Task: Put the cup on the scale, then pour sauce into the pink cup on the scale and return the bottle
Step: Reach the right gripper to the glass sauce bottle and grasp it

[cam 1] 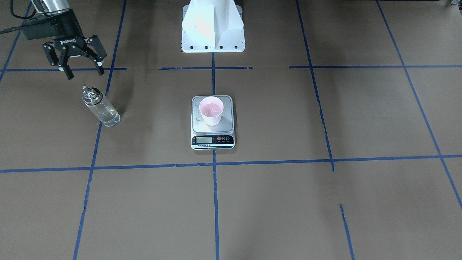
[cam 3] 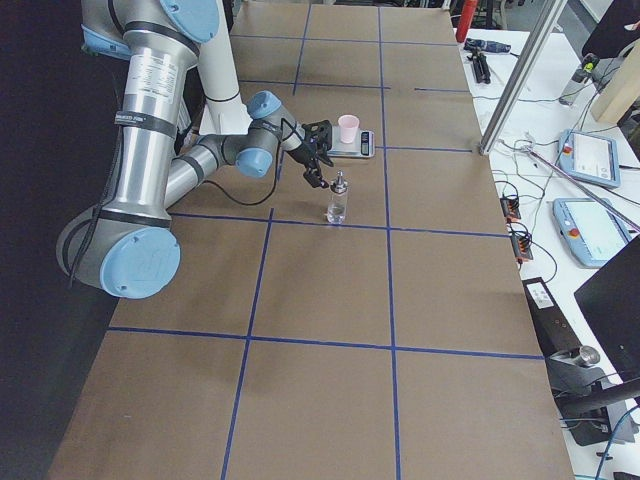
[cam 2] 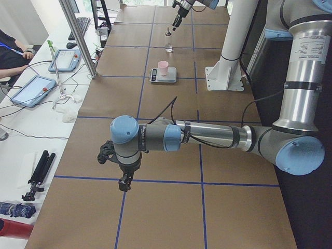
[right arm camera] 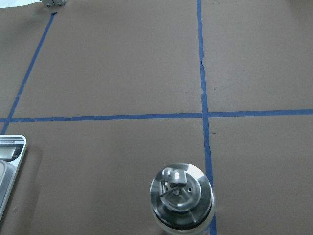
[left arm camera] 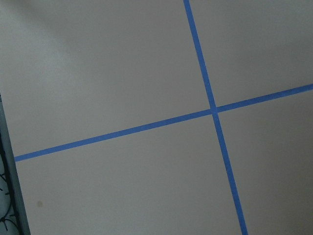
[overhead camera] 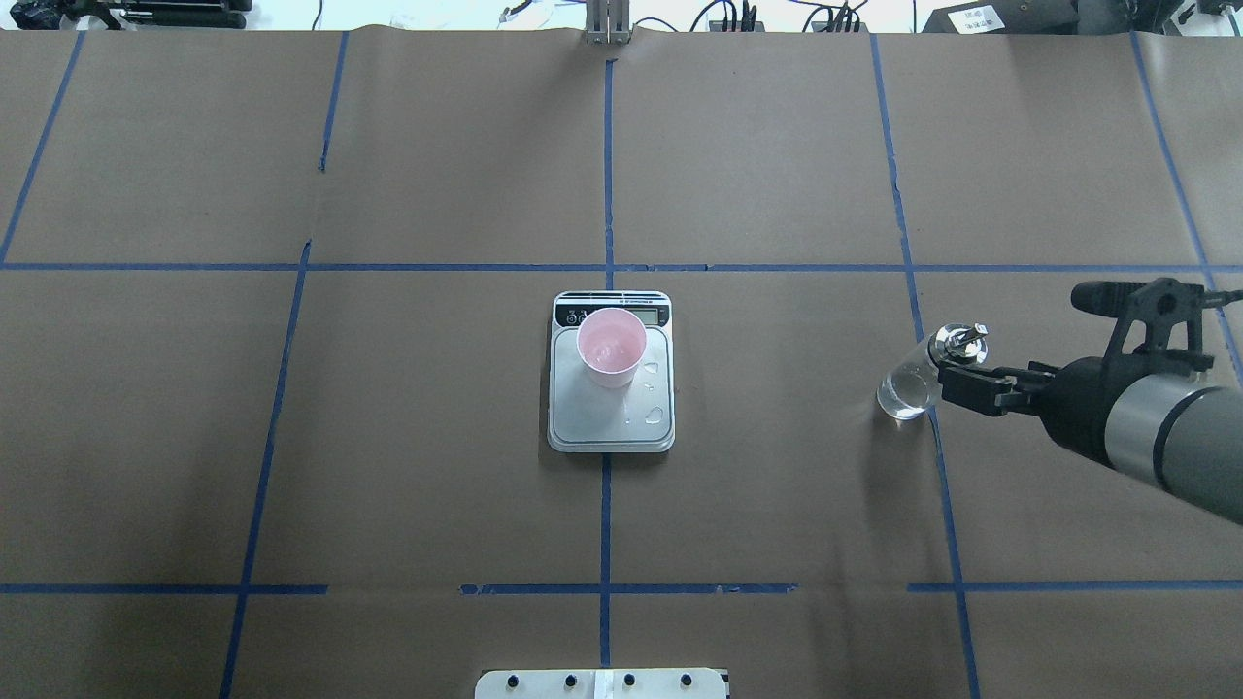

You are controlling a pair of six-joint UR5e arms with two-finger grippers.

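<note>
Right gripper [cam 1: 85, 74] jaws spread wide, holding nothing. It hangs above the bottle [cam 1: 101, 108], on the robot's side of it. The front view shows a clear gap between the fingertips and the metal spout cap, so no contact. Right wrist view looks straight down on the cap, with no fingers in the shot.

Bottle stands upright on the table [cam 1: 274, 119], on the robot's right side, right at a blue tape line [cam 1: 94, 144] and well apart from the scale [cam 1: 213, 139]. Glass is clear.

Cup [cam 1: 212, 111] is upright on the scale's steel platform, mouth up, at table centre. Inside looks glossy, possibly a little clear liquid, hard to be sure at this resolution. A few clear droplets [overhead camera: 653, 416] lie on the platform beside the cup. The scale's display strip faces away from the robot.

Left gripper [cam 2: 123, 181] shows only in the left side view. It points down over bare brown paper near a tape line, far from the scale at the table's left end. Cannot tell if its jaws are apart or together. Left wrist view shows paper, a tape crossing and the table's edge with cables beyond.

White robot base mount [cam 1: 213, 27] sits behind the scale.
</note>
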